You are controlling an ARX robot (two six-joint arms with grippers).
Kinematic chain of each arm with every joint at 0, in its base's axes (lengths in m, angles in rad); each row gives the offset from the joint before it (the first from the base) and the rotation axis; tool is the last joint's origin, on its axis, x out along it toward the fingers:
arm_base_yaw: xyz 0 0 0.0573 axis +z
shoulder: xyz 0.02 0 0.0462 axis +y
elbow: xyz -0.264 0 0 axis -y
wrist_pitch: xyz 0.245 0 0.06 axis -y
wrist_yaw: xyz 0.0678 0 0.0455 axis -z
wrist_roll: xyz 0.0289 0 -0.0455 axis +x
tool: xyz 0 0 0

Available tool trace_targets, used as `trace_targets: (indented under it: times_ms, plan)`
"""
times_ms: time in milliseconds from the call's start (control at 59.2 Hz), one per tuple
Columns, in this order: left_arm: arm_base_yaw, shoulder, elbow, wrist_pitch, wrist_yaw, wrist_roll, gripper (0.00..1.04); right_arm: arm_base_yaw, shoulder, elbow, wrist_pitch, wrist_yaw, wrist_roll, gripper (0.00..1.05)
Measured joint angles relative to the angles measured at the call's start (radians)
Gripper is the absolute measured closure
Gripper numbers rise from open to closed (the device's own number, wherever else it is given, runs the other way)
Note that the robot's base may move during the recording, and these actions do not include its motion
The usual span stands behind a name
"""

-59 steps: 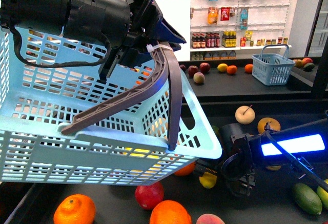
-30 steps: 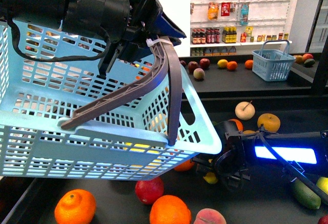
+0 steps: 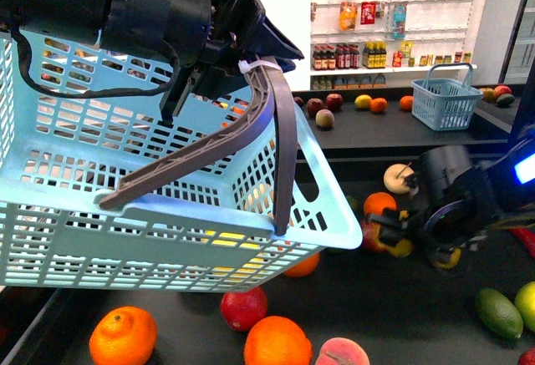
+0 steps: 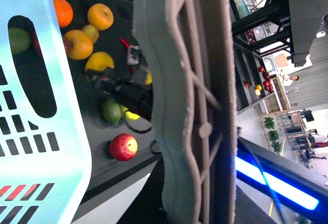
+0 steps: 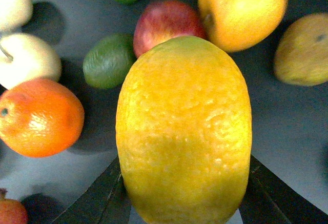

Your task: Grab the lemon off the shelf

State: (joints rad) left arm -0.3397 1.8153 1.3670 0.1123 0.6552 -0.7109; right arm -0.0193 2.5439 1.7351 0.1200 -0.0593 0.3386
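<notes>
My right gripper (image 3: 391, 235) is shut on the lemon (image 3: 405, 246) and holds it just above the shelf's black lower deck (image 3: 401, 315), to the right of the basket's corner. In the right wrist view the bright yellow oval lemon (image 5: 184, 131) fills the middle between my dark fingers (image 5: 100, 196), with the deck (image 5: 292, 137) and loose fruit below it. My left gripper (image 3: 224, 73) is shut on the grey handle (image 3: 267, 123) of a light blue basket (image 3: 125, 215), held high at the left. The handle (image 4: 189, 106) fills the left wrist view.
Loose fruit lies on the deck: two oranges (image 3: 122, 337) (image 3: 277, 344), a red apple (image 3: 243, 311), a peach (image 3: 340, 353), a green lime (image 3: 500, 312), a pale round fruit (image 3: 399, 179). A small blue basket (image 3: 445, 102) stands on the upper deck among more fruit.
My right gripper has risen and moved to the right with the lemon, out from under the basket's corner. The left arm and the basket have stayed nearly still.
</notes>
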Motion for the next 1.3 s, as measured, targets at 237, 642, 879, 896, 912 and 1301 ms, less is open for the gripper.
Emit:
trace_targets:
  times_ms: [237, 642, 879, 896, 912, 1301]
  plan:
    - [0.000, 0.000, 0.000, 0.000, 0.001, 0.000, 0.96, -0.014, -0.323, -0.215, 0.030, -0.100, 0.014, 0.57]
    - [0.000, 0.000, 0.000, 0.000, 0.000, 0.000, 0.96, 0.204, -0.686, -0.441, 0.056, -0.174, 0.111, 0.57]
    - [0.000, 0.000, 0.000, 0.000, 0.001, 0.000, 0.96, 0.294, -0.691, -0.500, 0.071, -0.158, 0.138, 0.57]
    - [0.000, 0.000, 0.000, 0.000, 0.001, 0.000, 0.96, 0.301, -0.690, -0.501, 0.071, -0.154, 0.140, 0.57]
    - [0.000, 0.000, 0.000, 0.000, 0.001, 0.000, 0.96, 0.304, -0.690, -0.501, 0.071, -0.154, 0.142, 0.57]
    - [0.000, 0.000, 0.000, 0.000, 0.001, 0.000, 0.96, 0.365, -0.665, -0.538, 0.087, -0.159, 0.147, 0.38]
